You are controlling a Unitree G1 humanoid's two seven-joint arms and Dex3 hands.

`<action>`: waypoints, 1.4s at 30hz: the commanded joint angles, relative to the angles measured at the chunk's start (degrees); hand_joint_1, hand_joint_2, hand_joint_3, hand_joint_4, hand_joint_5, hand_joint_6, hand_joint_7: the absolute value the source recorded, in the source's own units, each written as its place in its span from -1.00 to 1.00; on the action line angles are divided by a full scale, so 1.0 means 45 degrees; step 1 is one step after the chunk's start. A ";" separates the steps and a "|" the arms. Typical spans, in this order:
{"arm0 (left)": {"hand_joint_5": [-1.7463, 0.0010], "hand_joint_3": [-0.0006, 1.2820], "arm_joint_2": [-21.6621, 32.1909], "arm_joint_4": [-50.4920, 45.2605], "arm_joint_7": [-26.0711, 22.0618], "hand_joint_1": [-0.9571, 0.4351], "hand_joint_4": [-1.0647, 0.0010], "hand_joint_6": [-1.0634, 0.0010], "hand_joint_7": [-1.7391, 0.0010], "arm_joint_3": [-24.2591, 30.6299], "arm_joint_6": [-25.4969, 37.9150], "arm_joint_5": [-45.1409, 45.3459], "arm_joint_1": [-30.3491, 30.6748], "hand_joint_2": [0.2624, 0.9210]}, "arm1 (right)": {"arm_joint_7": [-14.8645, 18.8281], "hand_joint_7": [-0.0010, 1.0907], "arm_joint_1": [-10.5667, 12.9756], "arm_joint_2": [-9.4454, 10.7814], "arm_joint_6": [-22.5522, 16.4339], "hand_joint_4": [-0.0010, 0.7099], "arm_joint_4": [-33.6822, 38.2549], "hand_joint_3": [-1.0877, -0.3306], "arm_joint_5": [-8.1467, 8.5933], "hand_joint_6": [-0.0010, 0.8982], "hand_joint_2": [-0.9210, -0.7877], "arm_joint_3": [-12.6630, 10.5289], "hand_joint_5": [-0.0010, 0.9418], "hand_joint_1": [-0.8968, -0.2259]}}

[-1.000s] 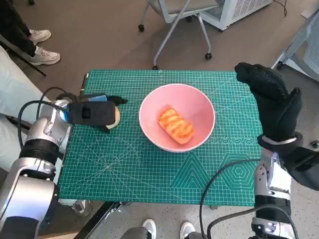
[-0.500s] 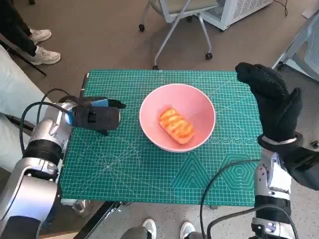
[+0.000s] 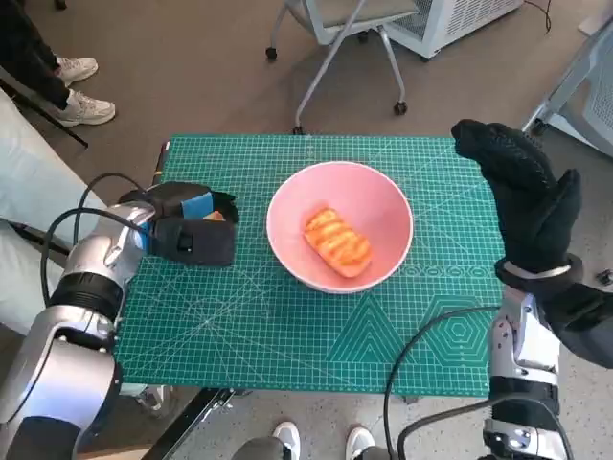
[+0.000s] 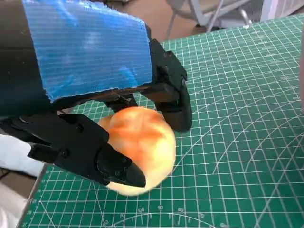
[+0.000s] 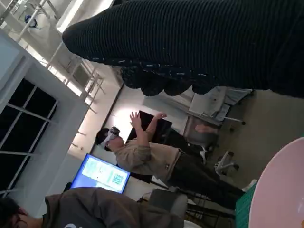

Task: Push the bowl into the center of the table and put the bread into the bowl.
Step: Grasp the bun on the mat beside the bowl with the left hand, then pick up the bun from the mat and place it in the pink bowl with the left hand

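Observation:
A pink bowl (image 3: 379, 205) stands near the middle of the green cutting mat (image 3: 287, 326), and an orange striped bread (image 3: 337, 241) lies inside it. Left of the bowl, my left hand (image 3: 192, 230) lies over a round pale bread roll (image 3: 214, 217) on the mat. In the left wrist view its black fingers (image 4: 175, 107) and thumb close round the roll (image 4: 140, 147) from both sides. My right hand (image 3: 522, 192) is raised upright over the mat's right edge, holding nothing, clear of the bowl. The bowl's rim (image 5: 285, 190) shows in the right wrist view under the glove (image 5: 199, 42).
An office chair (image 3: 345, 38) stands beyond the table's far edge. A person's shoes (image 3: 81, 91) are on the floor at the far left. A black cable (image 3: 421, 345) loops over the mat's near right corner. A person (image 3: 287, 316) with raised hands shows in the right wrist view.
My left hand has shifted slightly toward the bowl, turned down over the roll and closed round it; the roll is now mostly covered. Bowl and right hand have not moved.

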 commanded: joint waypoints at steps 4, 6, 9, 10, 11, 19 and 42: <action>-0.51 -0.80 0.0447 0.0030 0.0166 0.38 -0.17 -0.07 -0.31 0.0079 -0.0116 0.0025 -0.0067 1.00 | 0.0018 -0.43 0.0289 -0.0001 0.0098 -0.47 0.0131 0.06 -0.0065 -0.54 -1.00 0.0091 -1.00 -0.28; -0.51 -0.80 0.0475 0.0002 0.0164 0.38 -0.17 -0.07 -0.32 0.0104 -0.0135 0.0002 -0.0081 1.00 | 0.0018 -0.43 0.0290 0.0000 0.0097 -0.47 0.0131 0.06 -0.0061 -0.54 -1.00 0.0097 -1.00 -0.28; -0.51 -0.80 0.0480 -0.0003 0.0162 0.38 -0.17 -0.07 -0.32 0.0109 -0.0141 0.0003 -0.0077 1.00 | 0.0013 -0.43 0.0292 -0.0003 0.0095 -0.47 0.0129 0.06 -0.0058 -0.54 -1.00 0.0105 -1.00 -0.28; -0.51 -0.80 0.0481 -0.0004 0.0162 0.38 -0.17 -0.07 -0.32 0.0109 -0.0142 0.0003 -0.0076 1.00 | 0.0012 -0.43 0.0292 -0.0004 0.0094 -0.47 0.0129 0.06 -0.0057 -0.54 -1.00 0.0107 -1.00 -0.28; -0.51 -0.79 0.0648 -0.0278 0.0111 0.38 -0.17 -0.07 -0.32 0.0358 -0.0286 -0.0238 -0.0185 1.00 | 0.0041 -0.43 0.0287 -0.0003 0.0131 -0.47 0.0125 0.06 -0.0004 -0.54 -1.00 0.0104 -1.00 -0.28; -0.36 -0.84 0.1363 -0.2575 -0.0374 0.38 -0.27 -0.08 -0.39 0.1879 -0.1271 -0.1702 -0.0099 1.00 | 0.0113 -0.42 0.0300 -0.0013 0.0264 -0.48 0.0052 0.07 0.0155 -0.52 -1.00 0.0085 -1.00 -0.28; -0.22 -0.92 0.0862 -1.0402 -0.1130 0.38 -0.41 -0.15 -0.39 0.3829 -0.0840 -0.3394 0.1486 1.00 | -0.0001 -0.41 0.0287 0.0157 0.0158 -0.48 0.0076 0.06 0.0052 -0.52 -1.00 0.0190 -1.00 -0.27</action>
